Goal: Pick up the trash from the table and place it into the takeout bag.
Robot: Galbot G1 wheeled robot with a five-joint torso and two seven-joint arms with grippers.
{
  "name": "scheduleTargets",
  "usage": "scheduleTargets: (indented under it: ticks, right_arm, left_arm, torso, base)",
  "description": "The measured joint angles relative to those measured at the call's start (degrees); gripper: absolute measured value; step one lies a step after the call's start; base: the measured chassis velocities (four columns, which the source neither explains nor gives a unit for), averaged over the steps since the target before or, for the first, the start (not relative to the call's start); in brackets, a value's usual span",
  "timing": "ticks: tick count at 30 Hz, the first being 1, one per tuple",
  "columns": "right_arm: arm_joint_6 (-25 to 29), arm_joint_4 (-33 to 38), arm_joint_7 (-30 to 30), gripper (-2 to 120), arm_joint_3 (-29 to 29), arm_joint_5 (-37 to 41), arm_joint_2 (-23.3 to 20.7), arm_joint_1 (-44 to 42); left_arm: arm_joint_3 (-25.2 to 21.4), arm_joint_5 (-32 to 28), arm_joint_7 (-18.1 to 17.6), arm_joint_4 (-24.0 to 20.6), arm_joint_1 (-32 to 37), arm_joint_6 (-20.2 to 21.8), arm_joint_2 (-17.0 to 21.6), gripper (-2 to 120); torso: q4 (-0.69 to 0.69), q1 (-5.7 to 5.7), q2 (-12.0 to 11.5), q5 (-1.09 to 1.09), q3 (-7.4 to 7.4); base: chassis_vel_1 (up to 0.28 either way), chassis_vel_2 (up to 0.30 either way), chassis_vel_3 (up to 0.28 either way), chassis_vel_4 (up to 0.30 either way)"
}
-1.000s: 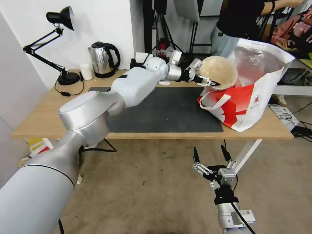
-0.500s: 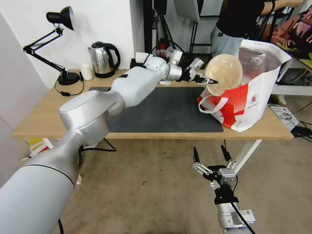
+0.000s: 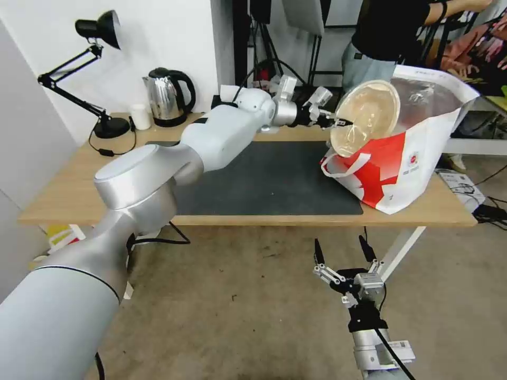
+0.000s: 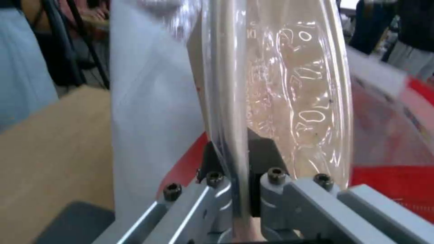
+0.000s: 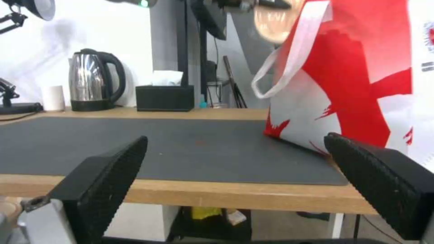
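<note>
With left tool (image 3: 331, 119) pinching the beige paper bowl (image 3: 367, 115) by its rim, tilted over the takeout bag (image 3: 422, 158) mouth at surface's right end, it could catch the bag's lip & spill; right tool (image 3: 342, 252) idle, open, below the front edge.

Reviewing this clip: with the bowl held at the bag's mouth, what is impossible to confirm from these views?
- Inside of the takeout bag: head view, its front wall and the tilted beige paper bowl block it, so earlier trash cannot be confirmed.
- Bowl's far side: left wrist view, its rim is edge-on between the left gripper fingers.
- Bowl in right wrist view: cut off by the top edge, blurred.
- Right gripper: open, below the table.
</note>
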Motion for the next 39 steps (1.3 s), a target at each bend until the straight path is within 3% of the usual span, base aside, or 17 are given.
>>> scheduleTargets:
  ticks: [12,15,18,19,27,32,37,39]
  right_arm:
    - [0.00,0.00,0.00,100,0.00,0.00,0.00,0.00]
    - [0.00,0.01,0.00,100,0.00,0.00,0.00,0.00]
    - [0.00,0.00,0.00,100,0.00,0.00,0.00,0.00]
    - [0.00,0.00,0.00,100,0.00,0.00,0.00,0.00]
    - [0.00,0.00,0.00,100,0.00,0.00,0.00,0.00]
    - [0.00,0.00,0.00,100,0.00,0.00,0.00,0.00]
    - [0.00,0.00,0.00,100,0.00,0.00,0.00,0.00]
    - [0.00,0.00,0.00,100,0.00,-0.01,0.00,0.00]
  left_arm:
    - [0.06,-7.29,-8.08,-3.40,-1.01,-2.85,-0.12,0]
    - [1.04,-11.31,-12.94,-4.76,-0.82,-4.85,-0.20,0]
    - [1.65,-13.49,-15.28,-5.30,-0.79,-5.95,-0.21,0]
    - [2.31,-15.90,-18.48,-6.17,-0.61,-6.76,-0.23,0]
    - [3.21,-22.49,-23.76,-8.32,0.39,-8.75,-0.35,0]
    - [3.12,-25.06,-23.89,-8.70,0.94,-8.90,-0.35,0]
    - [4.53,-27.05,-20.07,-8.70,1.34,-7.78,-0.34,0]
    - [6.00,-28.66,-13.58,-8.80,1.43,-6.37,-0.37,0]
  torso:
    - [0.00,0.00,0.00,0.00,0.00]
    - [-0.01,0.00,0.00,0.00,0.00]
    - [0.00,0.00,0.00,0.00,0.00]
    - [0.00,0.00,0.00,0.00,0.00]
    - [-0.01,0.00,0.00,0.00,0.00]
    - [0.00,0.00,0.00,0.00,0.00]
    - [0.00,0.00,0.00,0.00,0.00]
    - [0.00,0.00,0.00,0.00,0.00]
  base:
    - [0.000,0.000,0.000,0.000]
    - [0.000,0.000,0.000,0.000]
    - [0.000,0.000,0.000,0.000]
    - [0.000,0.000,0.000,0.000]
    - [0.000,0.000,0.000,0.000]
    - [0.000,0.000,0.000,0.000]
    - [0.000,0.000,0.000,0.000]
    - [0.000,0.000,0.000,0.000]
